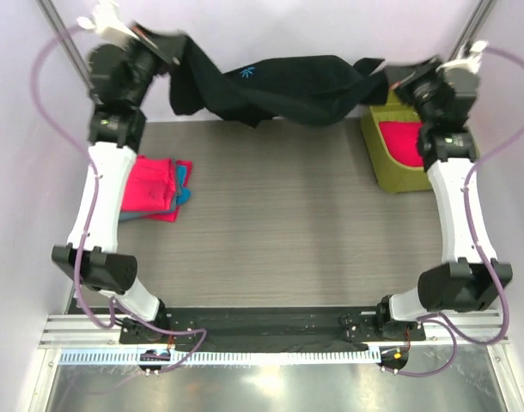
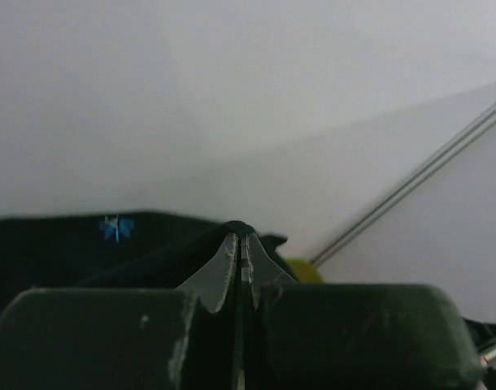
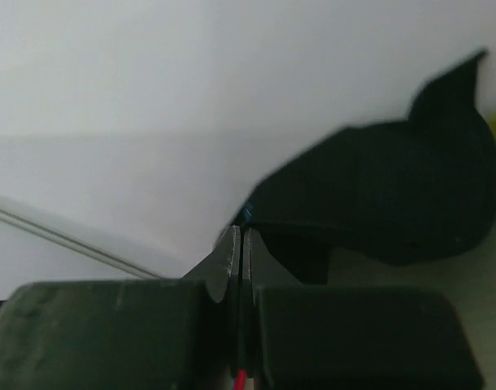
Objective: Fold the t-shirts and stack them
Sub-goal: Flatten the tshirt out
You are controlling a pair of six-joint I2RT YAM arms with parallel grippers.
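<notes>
The black t-shirt (image 1: 279, 87) with a pale-blue starburst mark hangs stretched in the air across the far end of the table. My left gripper (image 1: 170, 49) is shut on its left end, and my right gripper (image 1: 393, 75) is shut on its right end. In the left wrist view the fingers (image 2: 241, 248) pinch black cloth (image 2: 77, 252). In the right wrist view the gripper (image 3: 241, 240) is shut on the cloth (image 3: 386, 195). A stack of folded hot-pink t-shirts (image 1: 150, 187) with a blue one (image 1: 184, 184) beside it lies at the left. Another pink t-shirt (image 1: 403, 142) lies in the tub.
The olive-green tub (image 1: 391, 167) stands at the far right of the grey wooden table (image 1: 288, 232). Metal frame poles (image 1: 60, 34) rise at the far corners. The arm bases sit on the black plate (image 1: 271, 328) at the near edge.
</notes>
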